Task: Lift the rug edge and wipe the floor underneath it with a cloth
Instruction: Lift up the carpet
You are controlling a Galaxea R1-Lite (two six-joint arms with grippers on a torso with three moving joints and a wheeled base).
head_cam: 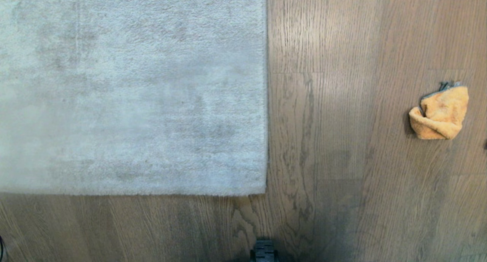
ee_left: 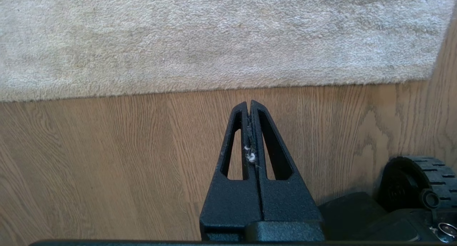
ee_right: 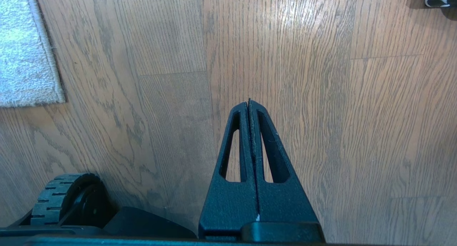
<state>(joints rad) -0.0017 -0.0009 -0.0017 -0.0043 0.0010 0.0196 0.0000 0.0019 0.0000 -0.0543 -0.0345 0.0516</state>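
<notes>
Wood-grain floor (head_cam: 342,159) is carrying the flat rug edge (head_cam: 265,102), the cloth (head_cam: 439,113) lying well right of it, both hands (ee_left: 250,103) (ee_right: 249,103) hanging closed, empty.

Soft, even daylight; a pale sheen streaks the brown wood-grain plank floor (head_cam: 342,102) far ahead, a dim shadow nearer, slight overall blur.

Pale grey, faintly mottled pile is being shown by the rug (head_cam: 133,91). Brown planks with dark wavy grain are being displayed by the floor (head_cam: 342,159). Orange-yellow with thin dark grey trim is being worn by the cloth (head_cam: 440,113). Black is being shown by both grippers (ee_left: 250,105) (ee_right: 249,104).
</notes>
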